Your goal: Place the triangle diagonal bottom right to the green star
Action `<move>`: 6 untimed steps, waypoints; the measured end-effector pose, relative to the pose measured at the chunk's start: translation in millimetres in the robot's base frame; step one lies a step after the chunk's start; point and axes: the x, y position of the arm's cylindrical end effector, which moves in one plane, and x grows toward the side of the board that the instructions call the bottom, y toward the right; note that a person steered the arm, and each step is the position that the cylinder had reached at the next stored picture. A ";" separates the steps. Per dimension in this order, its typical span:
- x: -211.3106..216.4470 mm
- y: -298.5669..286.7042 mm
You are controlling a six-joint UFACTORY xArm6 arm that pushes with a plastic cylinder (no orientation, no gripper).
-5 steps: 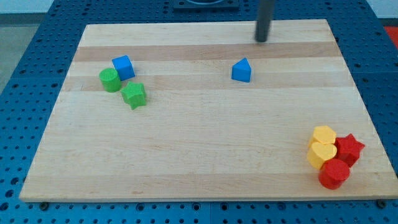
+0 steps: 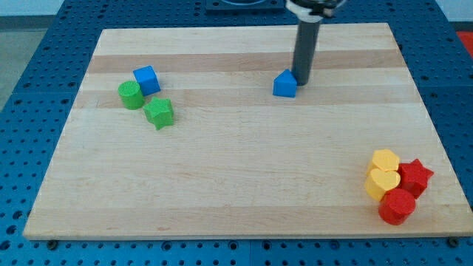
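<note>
The blue triangle (image 2: 284, 84) lies on the wooden board (image 2: 236, 185) above the middle. My tip (image 2: 301, 80) touches its right side, the dark rod rising toward the view's top. The green star (image 2: 159, 113) lies at the left, far from the triangle. A green cylinder (image 2: 131, 94) and a blue cube (image 2: 146, 80) sit just above and left of the star.
At the view's bottom right is a cluster: a yellow hexagon (image 2: 384, 161), a yellow heart (image 2: 382, 182), a red star (image 2: 415, 177) and a red cylinder (image 2: 397, 206). The board rests on a blue perforated table (image 2: 29, 89).
My tip has moved down from near the board's top edge to the triangle's right side. The triangle has shifted slightly left.
</note>
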 end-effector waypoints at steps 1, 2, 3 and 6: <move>19.7 -36.2; 29.5 -79.7; 41.4 -120.0; 66.8 -58.1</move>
